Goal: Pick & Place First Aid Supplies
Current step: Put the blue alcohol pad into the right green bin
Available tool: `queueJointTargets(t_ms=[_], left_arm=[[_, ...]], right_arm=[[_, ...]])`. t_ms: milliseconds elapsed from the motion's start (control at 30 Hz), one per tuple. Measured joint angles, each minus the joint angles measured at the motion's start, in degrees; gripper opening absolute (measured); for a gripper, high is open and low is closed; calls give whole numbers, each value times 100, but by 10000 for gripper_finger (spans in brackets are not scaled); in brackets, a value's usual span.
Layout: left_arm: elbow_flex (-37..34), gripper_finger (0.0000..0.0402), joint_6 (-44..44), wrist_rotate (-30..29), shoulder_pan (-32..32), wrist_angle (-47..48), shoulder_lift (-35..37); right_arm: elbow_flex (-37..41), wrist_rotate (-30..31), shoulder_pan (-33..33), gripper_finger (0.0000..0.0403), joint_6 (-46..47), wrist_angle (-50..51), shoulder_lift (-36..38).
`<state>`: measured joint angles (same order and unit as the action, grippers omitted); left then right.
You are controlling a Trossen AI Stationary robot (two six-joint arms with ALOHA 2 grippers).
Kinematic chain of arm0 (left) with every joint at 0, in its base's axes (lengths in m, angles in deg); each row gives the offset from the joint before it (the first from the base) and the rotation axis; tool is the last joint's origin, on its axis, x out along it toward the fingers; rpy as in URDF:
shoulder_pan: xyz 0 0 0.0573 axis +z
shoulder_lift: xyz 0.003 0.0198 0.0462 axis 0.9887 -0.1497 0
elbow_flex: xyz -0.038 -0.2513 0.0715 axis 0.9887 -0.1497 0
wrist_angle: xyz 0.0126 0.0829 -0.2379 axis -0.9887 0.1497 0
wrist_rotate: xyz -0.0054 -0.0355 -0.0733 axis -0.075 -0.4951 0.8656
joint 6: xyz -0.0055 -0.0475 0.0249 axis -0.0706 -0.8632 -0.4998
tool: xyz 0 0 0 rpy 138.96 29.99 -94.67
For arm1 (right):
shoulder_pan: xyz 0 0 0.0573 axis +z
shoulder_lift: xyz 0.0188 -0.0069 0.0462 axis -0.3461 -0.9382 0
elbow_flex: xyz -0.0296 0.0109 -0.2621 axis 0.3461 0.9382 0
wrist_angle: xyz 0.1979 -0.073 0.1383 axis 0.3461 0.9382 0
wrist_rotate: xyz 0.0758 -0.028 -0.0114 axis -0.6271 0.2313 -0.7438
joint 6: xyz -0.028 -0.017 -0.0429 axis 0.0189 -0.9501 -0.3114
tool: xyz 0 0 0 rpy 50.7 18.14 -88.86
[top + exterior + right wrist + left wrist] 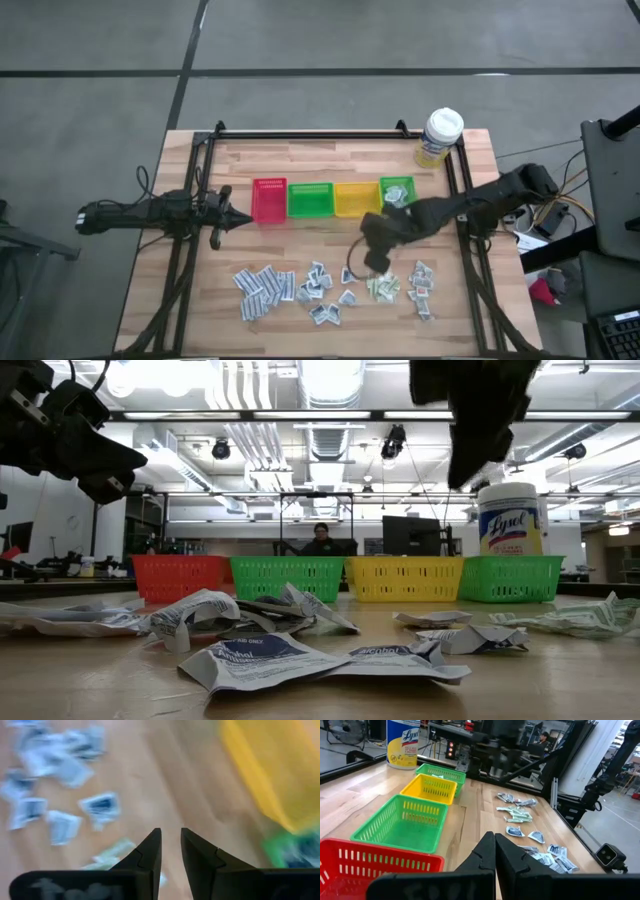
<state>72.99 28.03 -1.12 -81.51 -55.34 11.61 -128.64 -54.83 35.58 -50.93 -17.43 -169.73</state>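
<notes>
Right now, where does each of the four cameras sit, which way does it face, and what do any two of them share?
High view: above the table, looking straight down; both arms show.
Low view: at tabletop height, looking level across the packets to the baskets; arms hang in from above.
Left wrist view: on the left arm, facing along the basket row; its shut fingers show.
Right wrist view: on the right arm, facing down at scattered packets; its fingers show, slightly apart.
Shared: high and low both show the yellow basket and the wipes tub.

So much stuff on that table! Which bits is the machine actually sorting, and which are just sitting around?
Part of the job:
- the scattered sachets on the wooden table
- the sachets already in the far-right green bin
- the right pincer, hanging over the pile

Just lying about:
- the yellow wipes tub at the back corner
- the left pincer, shut, waiting by the red bin
</notes>
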Motion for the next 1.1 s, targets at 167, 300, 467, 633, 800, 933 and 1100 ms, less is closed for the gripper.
queueJointTargets(t_ms=[167,300,467,633,800,933,1100], left_arm=[[0,0,-3,0,0,0,1],[0,0,-10,-1,-1,0,0],[0,0,-13,-2,0,0,2],[0,0,-14,0,0,0,2],[0,0,-15,0,0,0,2],[0,0,-15,-1,-1,0,0],[0,0,-20,0,0,0,0]], right_arm=[[98,-48,515,73,-712,-1208,-78],[103,-270,696,68,-1024,-1811,-296],[-17,-496,704,75,-1062,-1845,-741],[-247,-769,702,94,-1503,-1703,-1180],[-584,-787,702,113,-1687,-1362,-1420],[-913,-762,695,123,-1604,-1090,-1631],[-1411,-737,559,130,-1189,-539,-2036]])
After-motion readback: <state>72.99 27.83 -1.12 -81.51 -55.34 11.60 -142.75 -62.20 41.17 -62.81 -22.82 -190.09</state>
